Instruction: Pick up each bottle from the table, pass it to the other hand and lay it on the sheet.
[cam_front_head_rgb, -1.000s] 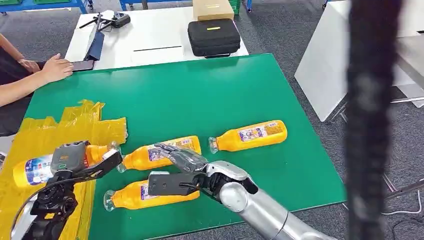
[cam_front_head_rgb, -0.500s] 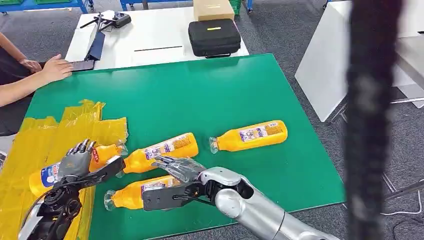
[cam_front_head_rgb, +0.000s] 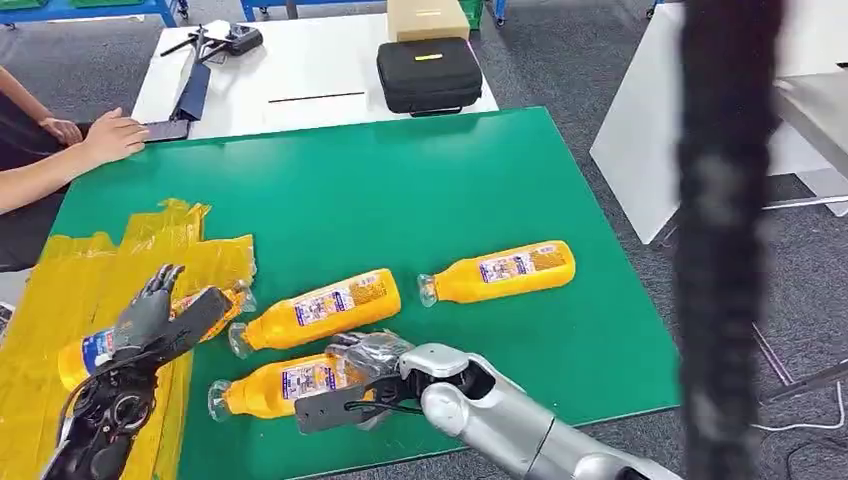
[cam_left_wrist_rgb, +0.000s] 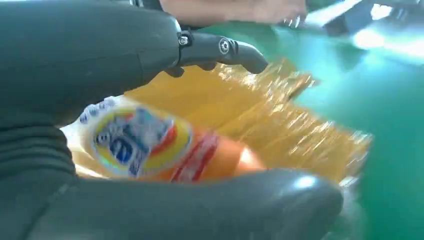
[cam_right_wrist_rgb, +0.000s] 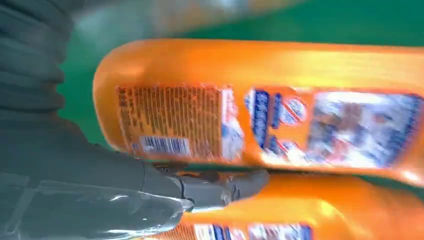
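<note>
Your right hand is over the nearest orange plastic bottle at 6 o'clock; your left hand hovers spread, holding nothing, at 9 o'clock.

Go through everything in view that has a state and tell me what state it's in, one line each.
Bottle on the sheet: lying down, under the left robot hand.
Nearest bottle: lying on the green table, right robot hand at it.
Middle bottle: lying, untouched.
Far bottle: lying, untouched.
Left robot hand: fingers spread, holding nothing.
Right robot hand: grip unclear.
Black case: closed.
</note>
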